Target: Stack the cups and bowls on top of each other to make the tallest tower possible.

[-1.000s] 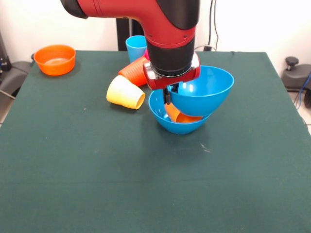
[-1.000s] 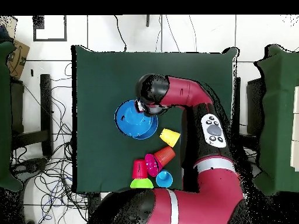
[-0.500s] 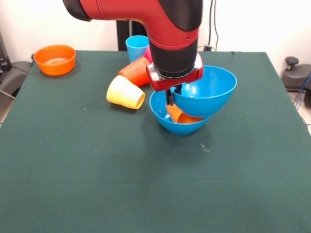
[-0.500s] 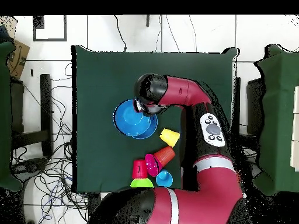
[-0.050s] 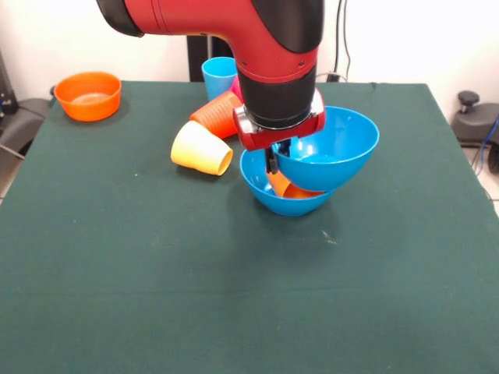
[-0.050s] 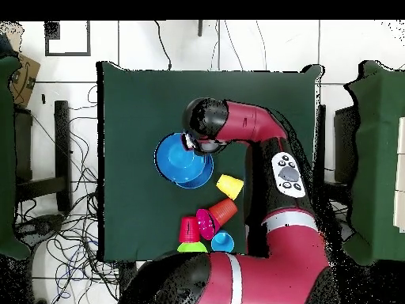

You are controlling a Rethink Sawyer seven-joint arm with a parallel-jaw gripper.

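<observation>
The gripper (image 5: 272,158) is closed on the near rim of a glossy bright blue plastic bowl (image 5: 326,152), holding it tilted over a second blue bowl (image 5: 274,195) on the green bench (image 5: 156,265); an orange cup (image 5: 290,187) lying between them props the upper bowl, so nesting appears incomplete.

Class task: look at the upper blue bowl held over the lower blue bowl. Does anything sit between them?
Yes. An orange cup lies inside the lower blue bowl, directly under the upper blue bowl that the tool grips.
</observation>
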